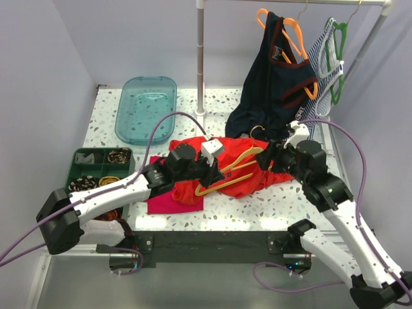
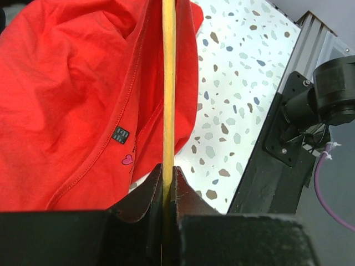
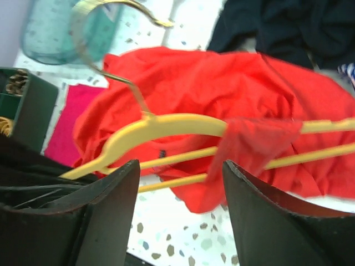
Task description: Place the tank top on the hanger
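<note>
The red-orange tank top (image 1: pixel 248 185) lies crumpled on the table, partly under the pale yellow hanger (image 1: pixel 244 157). My left gripper (image 1: pixel 215 174) is shut on a thin bar of the hanger (image 2: pixel 168 83), with the tank top (image 2: pixel 72 100) beside it to the left. My right gripper (image 1: pixel 269 154) is at the hanger's other end, open, with nothing between its fingers. In the right wrist view (image 3: pixel 180 169), a strip of the tank top (image 3: pixel 249 147) is draped over the hanger's (image 3: pixel 166 124) bars just beyond the jaws. The metal hook (image 3: pixel 105 39) points up and away.
A teal tray (image 1: pixel 147 108) sits at the back left and a green organiser box (image 1: pixel 96 168) at the left. A magenta cloth (image 1: pixel 168 201) lies under the left arm. A navy top (image 1: pixel 273 90), an orange hanger (image 1: pixel 293 32) and a green hanger (image 1: pixel 336 38) hang on the rack (image 1: pixel 200 58).
</note>
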You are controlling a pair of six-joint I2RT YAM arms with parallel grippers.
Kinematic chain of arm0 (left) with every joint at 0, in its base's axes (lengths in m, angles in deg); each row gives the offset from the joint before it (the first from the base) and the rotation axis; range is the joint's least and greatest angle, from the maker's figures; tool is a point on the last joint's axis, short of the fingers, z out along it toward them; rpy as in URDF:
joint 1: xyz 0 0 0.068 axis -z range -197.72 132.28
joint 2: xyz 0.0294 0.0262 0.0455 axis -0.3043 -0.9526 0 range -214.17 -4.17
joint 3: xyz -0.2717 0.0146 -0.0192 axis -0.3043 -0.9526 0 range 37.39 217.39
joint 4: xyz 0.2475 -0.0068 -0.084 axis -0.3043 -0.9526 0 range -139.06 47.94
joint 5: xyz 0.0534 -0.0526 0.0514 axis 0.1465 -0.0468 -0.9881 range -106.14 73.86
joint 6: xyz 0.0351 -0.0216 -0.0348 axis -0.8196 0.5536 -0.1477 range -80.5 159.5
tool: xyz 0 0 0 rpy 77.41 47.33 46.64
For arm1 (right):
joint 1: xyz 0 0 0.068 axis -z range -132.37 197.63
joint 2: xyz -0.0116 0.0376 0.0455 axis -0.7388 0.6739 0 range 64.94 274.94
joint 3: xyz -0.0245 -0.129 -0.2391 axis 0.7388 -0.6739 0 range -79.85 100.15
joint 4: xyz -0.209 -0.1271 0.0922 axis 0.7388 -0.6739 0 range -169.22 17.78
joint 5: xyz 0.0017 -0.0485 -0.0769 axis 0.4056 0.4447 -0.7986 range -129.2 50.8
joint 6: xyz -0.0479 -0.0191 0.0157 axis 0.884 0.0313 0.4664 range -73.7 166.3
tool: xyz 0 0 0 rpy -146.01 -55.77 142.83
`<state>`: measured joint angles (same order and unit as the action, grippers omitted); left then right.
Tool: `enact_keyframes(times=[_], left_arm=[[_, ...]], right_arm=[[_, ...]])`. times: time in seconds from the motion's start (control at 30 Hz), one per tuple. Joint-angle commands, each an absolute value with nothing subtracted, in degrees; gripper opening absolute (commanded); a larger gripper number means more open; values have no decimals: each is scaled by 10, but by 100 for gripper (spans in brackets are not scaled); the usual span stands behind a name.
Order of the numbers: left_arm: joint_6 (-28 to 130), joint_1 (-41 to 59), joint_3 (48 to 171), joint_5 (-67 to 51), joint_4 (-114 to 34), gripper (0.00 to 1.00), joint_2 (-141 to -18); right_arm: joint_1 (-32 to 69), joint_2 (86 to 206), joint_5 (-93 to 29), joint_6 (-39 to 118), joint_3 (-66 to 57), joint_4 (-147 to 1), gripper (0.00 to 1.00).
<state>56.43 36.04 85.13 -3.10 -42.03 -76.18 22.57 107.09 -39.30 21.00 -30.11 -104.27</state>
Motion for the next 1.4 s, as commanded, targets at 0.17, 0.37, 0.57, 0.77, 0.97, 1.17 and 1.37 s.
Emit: enact_keyframes(times=[0.17, 0.37, 0.57, 0.77, 0.97, 1.17, 1.37], left_arm=[[553, 362, 870, -24, -356, 0, -791], [553, 363, 875, -17, -354, 0, -799], [552, 364, 877, -25, -354, 0, -798], [563, 364, 883, -31, -350, 0, -799], [578, 364, 885, -39, -350, 0, -800], [585, 364, 900, -80, -379, 35, -794], [610, 362, 886, -189, -443, 68, -753]], right_arm=[[188, 1111, -390, 250, -317, -892, 66], [141, 1163, -485, 261, -314, -854, 56], [105, 1171, -574, 265, -326, -835, 38], [98, 1171, -601, 264, -341, -828, 0], [90, 1163, -634, 270, -356, -822, 0], [85, 1161, -653, 271, -367, -816, 0], [78, 1157, -677, 271, -375, -817, 0]])
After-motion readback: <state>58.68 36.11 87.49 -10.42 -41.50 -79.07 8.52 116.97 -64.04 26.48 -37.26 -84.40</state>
